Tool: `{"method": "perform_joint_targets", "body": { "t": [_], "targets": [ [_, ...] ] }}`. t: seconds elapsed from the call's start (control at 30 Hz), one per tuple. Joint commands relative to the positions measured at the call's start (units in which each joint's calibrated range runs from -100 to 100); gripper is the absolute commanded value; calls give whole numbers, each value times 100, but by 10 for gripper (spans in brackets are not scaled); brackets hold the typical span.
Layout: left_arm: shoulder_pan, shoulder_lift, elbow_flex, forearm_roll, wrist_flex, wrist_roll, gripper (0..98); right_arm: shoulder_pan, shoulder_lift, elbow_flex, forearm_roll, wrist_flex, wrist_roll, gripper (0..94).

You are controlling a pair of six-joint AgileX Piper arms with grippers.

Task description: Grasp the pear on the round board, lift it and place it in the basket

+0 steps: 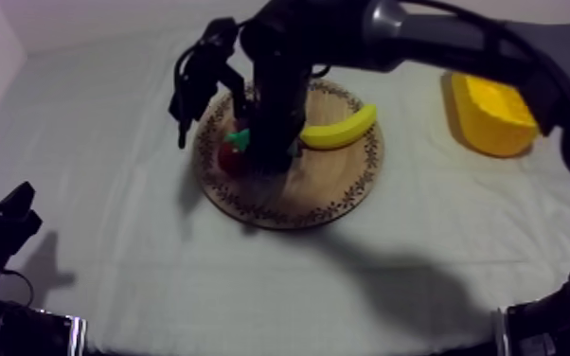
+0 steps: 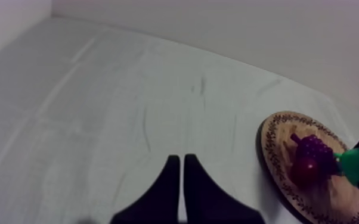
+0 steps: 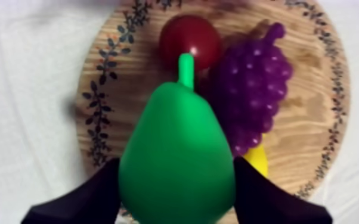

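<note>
Three cameras, one shared board [image 1: 322, 185] [image 2: 274, 152] [image 3: 313, 113]
Top looks down aslant; left wrist low, well off; right wrist close above it.

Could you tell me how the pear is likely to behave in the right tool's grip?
The pear looks smooth and glossy, so it may be slippery in the right tool. The fingers clamp its wide rounded belly, so it could pivot or slide out if jolted. It shows no dent under the squeeze, so it is probably stiff.
</note>
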State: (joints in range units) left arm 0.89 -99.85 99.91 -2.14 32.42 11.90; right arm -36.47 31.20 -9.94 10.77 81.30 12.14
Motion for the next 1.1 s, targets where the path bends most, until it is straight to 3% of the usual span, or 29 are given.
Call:
{"method": "perform_joint_targets", "body": {
  "t": [0.0, 0.57, 1.07],
  "targets": [
    [1, 2, -2, -3, 0, -1, 1, 16, -375, 6, 9, 63, -18, 480],
    [1, 2, -2, -3, 0, -1, 1, 314, -2091, 5, 10, 885, -778, 452],
    [1, 2, -2, -3, 0, -1, 1, 1966, -2511, 532, -72, 881, -805, 448]
  ]
}}
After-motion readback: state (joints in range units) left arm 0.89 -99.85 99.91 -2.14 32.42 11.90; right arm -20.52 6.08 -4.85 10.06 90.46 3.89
